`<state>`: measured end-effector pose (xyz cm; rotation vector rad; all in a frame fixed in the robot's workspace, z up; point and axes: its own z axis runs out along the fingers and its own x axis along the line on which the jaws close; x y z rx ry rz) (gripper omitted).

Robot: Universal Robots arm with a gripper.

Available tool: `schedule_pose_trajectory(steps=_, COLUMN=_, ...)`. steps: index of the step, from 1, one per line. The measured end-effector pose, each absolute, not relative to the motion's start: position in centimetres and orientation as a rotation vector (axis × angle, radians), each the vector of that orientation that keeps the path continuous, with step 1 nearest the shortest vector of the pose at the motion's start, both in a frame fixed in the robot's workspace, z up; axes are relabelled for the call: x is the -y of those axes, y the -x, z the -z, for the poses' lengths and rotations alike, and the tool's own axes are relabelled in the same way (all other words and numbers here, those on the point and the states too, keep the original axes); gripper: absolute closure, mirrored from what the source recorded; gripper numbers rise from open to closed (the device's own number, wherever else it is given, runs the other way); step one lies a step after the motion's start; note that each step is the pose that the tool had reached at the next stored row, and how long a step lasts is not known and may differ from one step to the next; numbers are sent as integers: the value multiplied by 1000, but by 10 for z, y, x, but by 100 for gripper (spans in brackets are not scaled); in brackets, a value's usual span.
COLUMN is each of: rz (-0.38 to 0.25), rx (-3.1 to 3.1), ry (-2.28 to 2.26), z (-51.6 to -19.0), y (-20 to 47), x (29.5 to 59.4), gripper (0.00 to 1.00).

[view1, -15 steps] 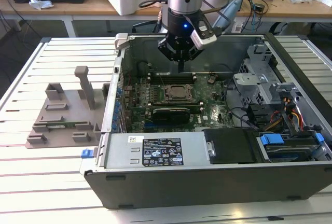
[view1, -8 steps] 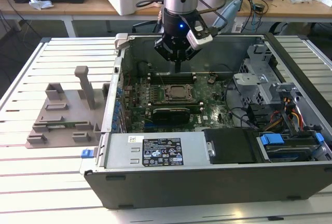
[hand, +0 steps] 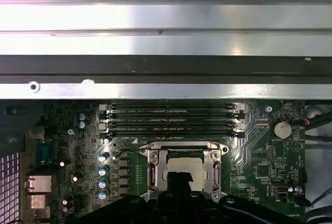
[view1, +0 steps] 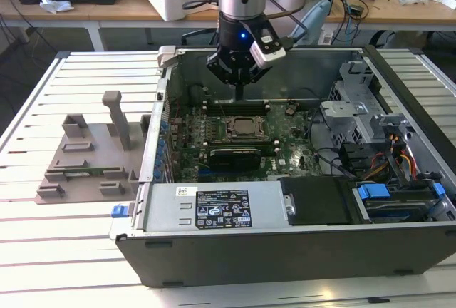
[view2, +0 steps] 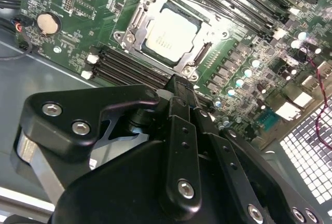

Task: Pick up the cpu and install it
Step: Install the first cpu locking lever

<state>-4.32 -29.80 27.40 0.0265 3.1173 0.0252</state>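
The tool (view1: 238, 80) hung over the open computer case (view1: 299, 247), its fingers drawn together on nothing. The cpu (view2: 167, 33) lay flat in the motherboard socket (hand: 181, 169), just below the fingertips, its metal frame open around it. A careless descent there could press the chip askew or strike the memory slots (hand: 171, 120) beside it. The case sat on a slatted metal counter (view1: 64, 251), a grey holder block (view1: 89, 155) near its edge; cluttered desks (view1: 385, 5) stood behind
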Motion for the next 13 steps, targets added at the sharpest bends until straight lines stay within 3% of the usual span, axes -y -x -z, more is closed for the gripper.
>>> schedule_pose_trajectory(steps=13, rz=-25, rx=-3117, ry=-26, z=-274, y=60, x=298, gripper=89)
